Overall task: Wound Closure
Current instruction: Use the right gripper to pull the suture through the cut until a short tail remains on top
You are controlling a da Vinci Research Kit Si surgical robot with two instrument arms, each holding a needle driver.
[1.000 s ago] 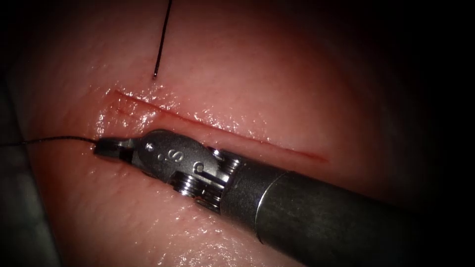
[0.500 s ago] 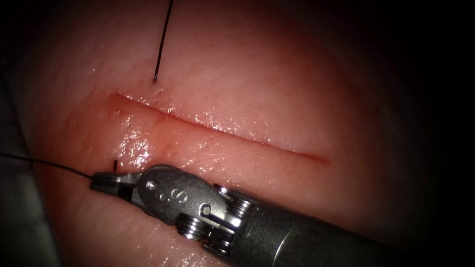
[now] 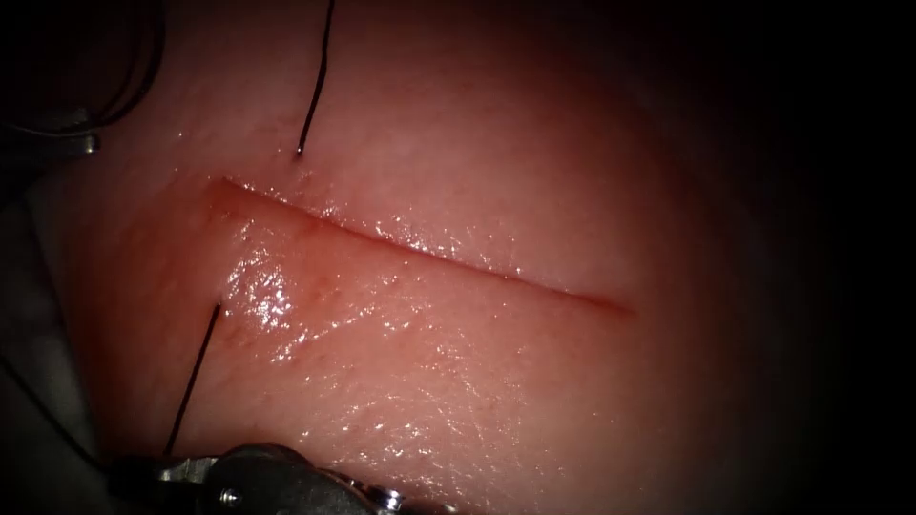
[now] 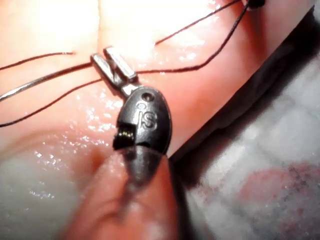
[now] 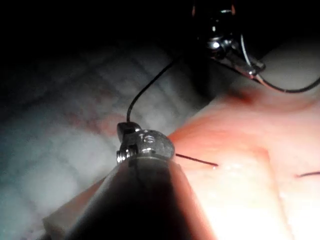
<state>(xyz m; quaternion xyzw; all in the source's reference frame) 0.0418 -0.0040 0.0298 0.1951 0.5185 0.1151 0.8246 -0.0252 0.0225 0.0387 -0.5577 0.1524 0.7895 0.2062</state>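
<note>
I am pulling thread through. My right tool point(image 3: 143, 469) has dropped away from the cut point(image 3: 429, 257) over the last second, its jaws clamped on the thread point(image 3: 194, 377). That strand runs taut from my grip up to where it leaves the tissue point(image 3: 458, 381), on the near side of the cut by its left end. The other limb point(image 3: 315, 86) enters on the far side. To do this well, I judge I should pull along the line of the strand, slow and even, so it slides rather than saws or tents the edge. My left tool point(image 4: 112, 61) holds the needle point(image 4: 45, 82), seemingly near its thread end. The needle is out of the tissue, off to the left. I should keep it still there.
</note>
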